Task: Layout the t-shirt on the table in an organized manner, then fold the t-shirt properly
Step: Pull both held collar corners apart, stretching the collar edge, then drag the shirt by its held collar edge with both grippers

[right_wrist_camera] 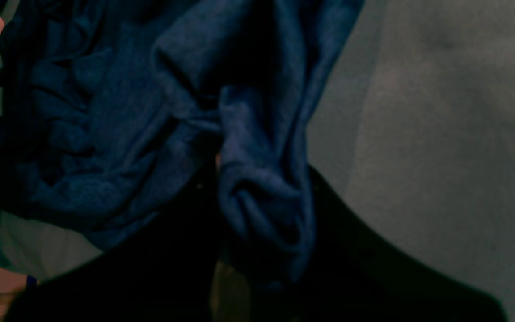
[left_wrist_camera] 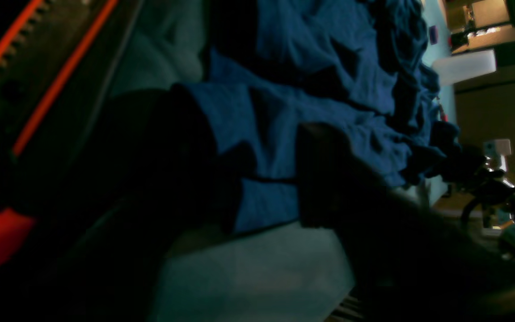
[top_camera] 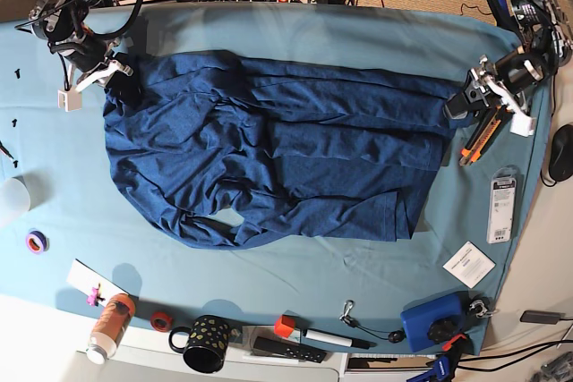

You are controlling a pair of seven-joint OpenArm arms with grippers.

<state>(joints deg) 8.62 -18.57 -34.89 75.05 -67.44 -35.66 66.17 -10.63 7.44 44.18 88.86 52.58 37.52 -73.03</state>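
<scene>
Left gripper [left_wrist_camera: 266, 179] fingers dark, blurred; grip on t-shirt [top_camera: 269, 158] hem unclear; right wrist view murky.

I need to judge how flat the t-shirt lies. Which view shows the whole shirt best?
The base view: the whole t-shirt shows from above, spread but wrinkled on the table. The right wrist view shows only a bunched fold at close range; the left wrist view shows a dim, rumpled edge.
</scene>
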